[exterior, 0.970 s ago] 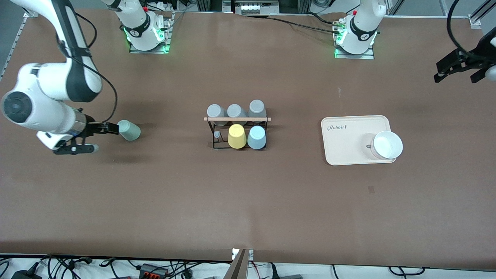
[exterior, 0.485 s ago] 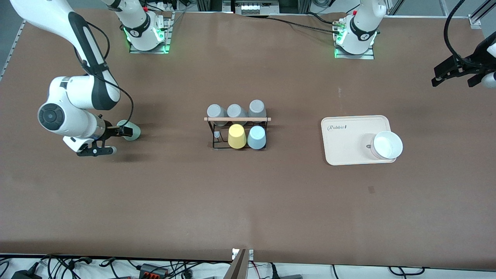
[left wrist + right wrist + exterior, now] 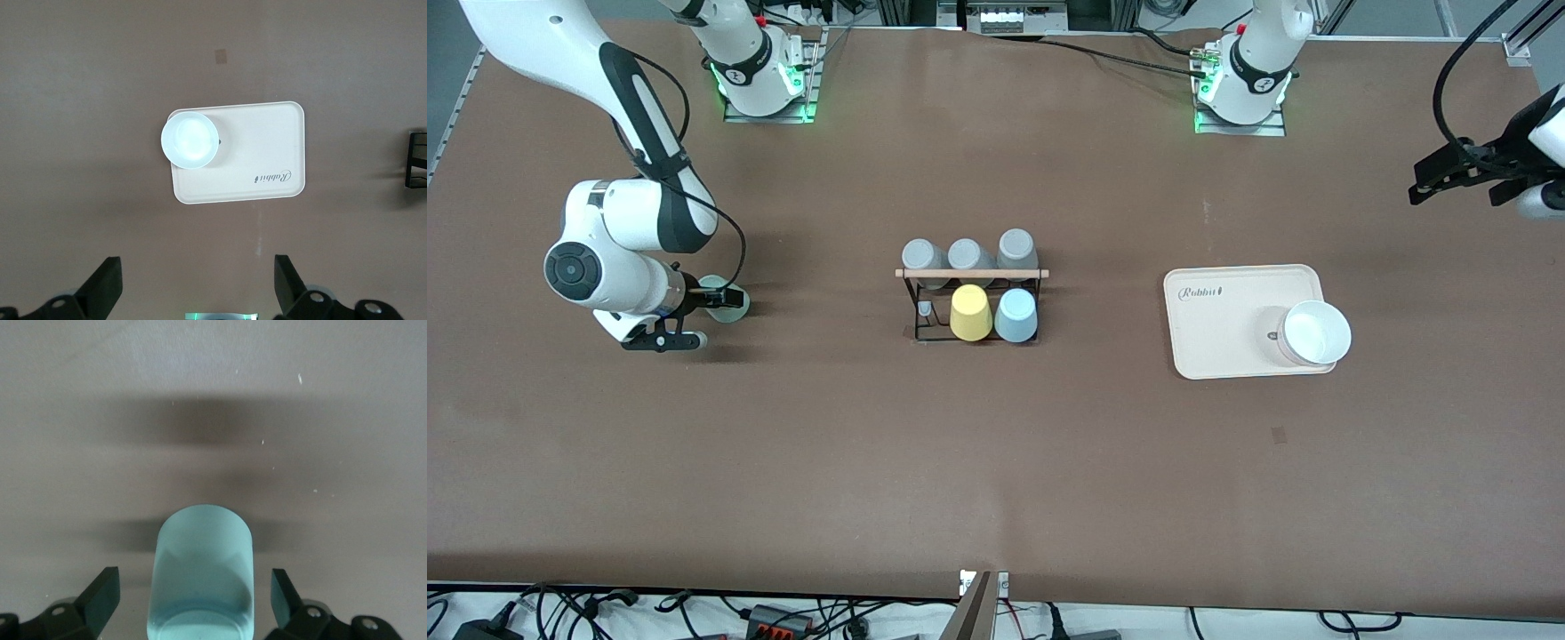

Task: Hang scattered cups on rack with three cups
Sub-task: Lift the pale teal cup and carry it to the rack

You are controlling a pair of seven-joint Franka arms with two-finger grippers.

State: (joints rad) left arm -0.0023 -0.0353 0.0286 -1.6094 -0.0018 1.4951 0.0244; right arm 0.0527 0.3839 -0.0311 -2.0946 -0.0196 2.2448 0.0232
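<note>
Nearby, right tool [image 3: 698, 318] spread around mint cup [image 3: 725, 298], left tool [image 3: 197, 280] spread above tray [image 3: 1218, 329], rack [image 3: 971, 298] between.

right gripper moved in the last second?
Yes. The right gripper has travelled toward the rack and now straddles the mint cup standing upside down on the table, fingers open on either side; the cup itself hasn't shifted.

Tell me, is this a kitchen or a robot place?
Probably a robot lab, not a kitchen. Two robot arms are bolted to a big brown table with cables along its edges. The right gripper sits open around a mint cup, and the rack of cups looks like a practice set.
</note>
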